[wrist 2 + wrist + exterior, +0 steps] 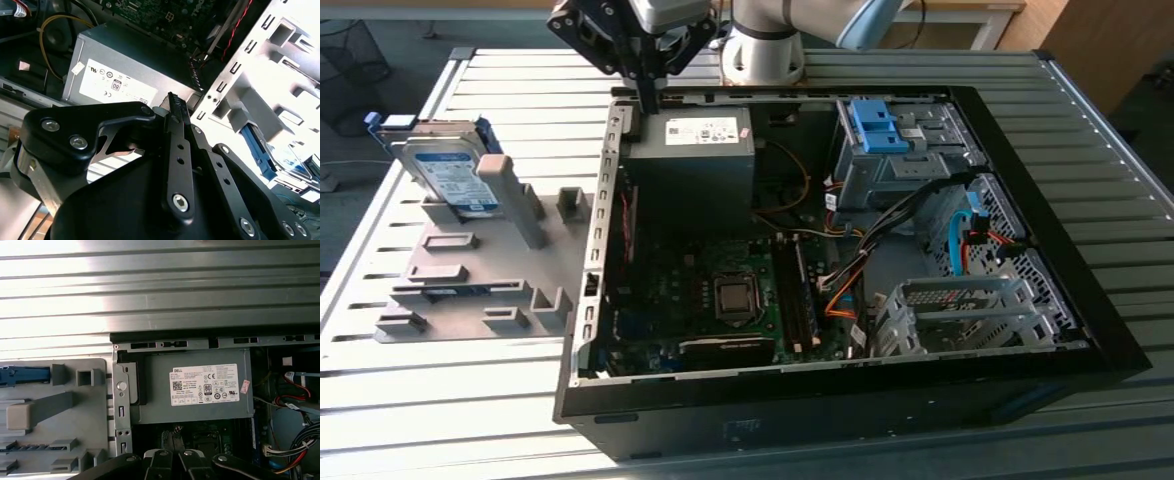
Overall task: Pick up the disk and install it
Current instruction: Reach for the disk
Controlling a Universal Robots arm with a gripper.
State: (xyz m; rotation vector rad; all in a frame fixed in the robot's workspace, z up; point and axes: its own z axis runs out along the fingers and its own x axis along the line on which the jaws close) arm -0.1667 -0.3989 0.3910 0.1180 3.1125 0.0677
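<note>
The disk (447, 175), a silver drive with a white-and-blue label in a blue frame, stands on edge in the grey fixture (467, 270) at the exterior view's left, outside the computer case. Its blue frame (257, 150) shows in the second wrist view, and a blue edge (22, 375) in the first wrist view. My gripper (648, 103) hangs over the case's rear wall beside the grey power-supply box (700, 150), well apart from the disk. Its fingers (173, 100) are shut with nothing between them, seen in both wrist views (172, 460).
The open black computer case (1067, 290) lies on a slatted metal table (440, 400). Inside are a motherboard (720, 300), loose cables (854, 270), a blue bracket (874, 125) and a metal drive cage (961, 310). The arm's base (761, 50) stands behind the case.
</note>
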